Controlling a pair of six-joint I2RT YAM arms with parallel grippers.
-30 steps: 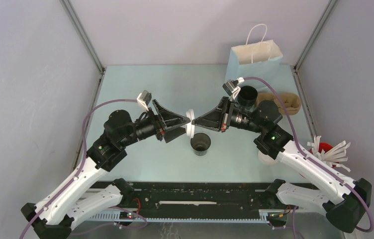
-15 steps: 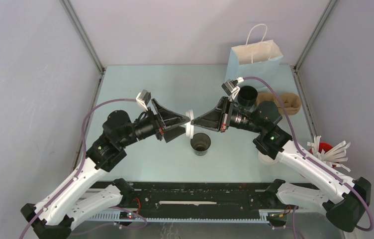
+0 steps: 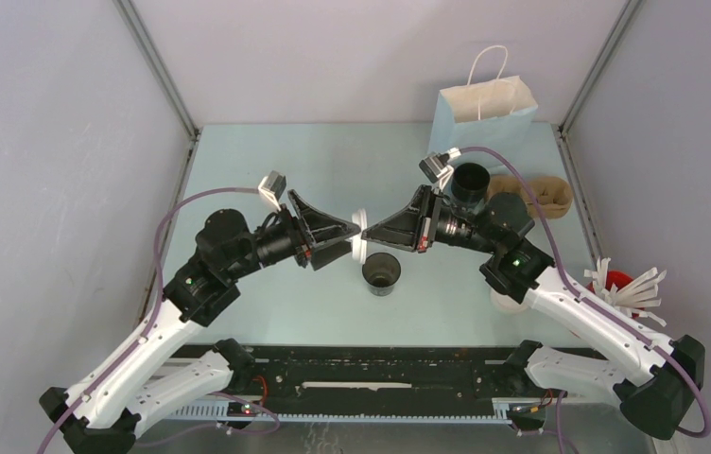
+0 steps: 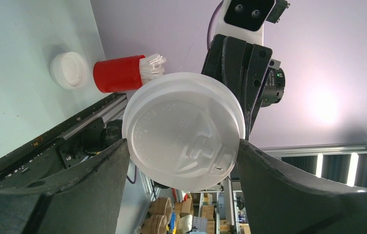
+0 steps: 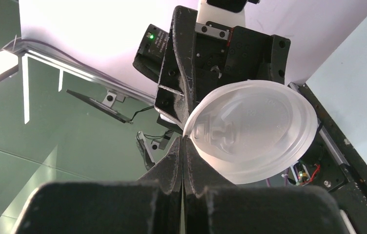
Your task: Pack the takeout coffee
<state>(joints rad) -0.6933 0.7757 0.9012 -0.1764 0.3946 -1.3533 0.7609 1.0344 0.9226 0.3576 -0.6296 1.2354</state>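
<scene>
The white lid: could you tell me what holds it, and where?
The right gripper pinches the lid by its rim; the left gripper straddles it, grip unclear.

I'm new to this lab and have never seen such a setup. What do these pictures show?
A left arm and a right arm are bolted to a table. One picture looks down from above; the other two come from a camera on each wrist. On the table stand a black cup, a second cup by the blue paper bag, a brown carrier and, at its edge, a red holder of white sticks and a spare lid. In mid-air the right jaws pinch a white lid; the left jaws straddle it, grip unclear.
</scene>
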